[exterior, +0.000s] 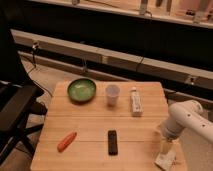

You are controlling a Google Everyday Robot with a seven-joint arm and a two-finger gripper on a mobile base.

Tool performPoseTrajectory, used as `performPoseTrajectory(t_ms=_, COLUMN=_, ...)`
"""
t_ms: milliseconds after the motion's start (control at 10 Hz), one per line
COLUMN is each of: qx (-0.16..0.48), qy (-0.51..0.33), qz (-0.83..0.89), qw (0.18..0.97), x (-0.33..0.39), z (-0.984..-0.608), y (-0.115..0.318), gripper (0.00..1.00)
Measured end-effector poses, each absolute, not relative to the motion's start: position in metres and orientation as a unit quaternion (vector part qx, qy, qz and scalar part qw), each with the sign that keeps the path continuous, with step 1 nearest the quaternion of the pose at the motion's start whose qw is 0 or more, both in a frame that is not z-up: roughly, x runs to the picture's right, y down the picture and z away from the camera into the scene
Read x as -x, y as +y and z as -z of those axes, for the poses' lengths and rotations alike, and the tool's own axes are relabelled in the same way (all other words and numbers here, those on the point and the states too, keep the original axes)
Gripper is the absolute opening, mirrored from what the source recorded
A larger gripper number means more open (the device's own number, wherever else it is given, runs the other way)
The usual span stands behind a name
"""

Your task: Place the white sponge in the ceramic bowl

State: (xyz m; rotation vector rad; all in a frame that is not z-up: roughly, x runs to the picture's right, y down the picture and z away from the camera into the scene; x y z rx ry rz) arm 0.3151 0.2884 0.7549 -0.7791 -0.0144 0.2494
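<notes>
The white sponge [165, 160] lies at the front right corner of the wooden table [95, 120]. The green ceramic bowl [81, 90] stands at the back left of the table and holds nothing that I can see. My gripper [167, 148] hangs down from the white arm [186, 119] at the right edge. It is directly over the sponge and at or just above it. Whether it touches the sponge is not clear.
A white cup [112, 94] stands right of the bowl, and a white tube-like object [135, 101] lies to the right of the cup. A black remote [113, 141] lies front centre and an orange carrot [67, 141] front left. A black chair [15, 107] stands left of the table.
</notes>
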Motion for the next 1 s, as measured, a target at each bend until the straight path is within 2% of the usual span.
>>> performPoseTrajectory(t_ms=600, qx=0.404, qy=-0.008, qz=-0.143, qw=0.903, x=-0.327, z=-0.739, y=0.338, gripper=0.80)
performPoseTrajectory(t_ms=700, qx=0.409, qy=-0.009, qz=-0.146, qw=0.901, x=-0.325, z=-0.741, y=0.344, gripper=0.76)
performPoseTrajectory(t_ms=1000, qx=0.414, qy=-0.004, qz=-0.150, qw=0.898, x=-0.325, z=-0.744, y=0.347, gripper=0.46)
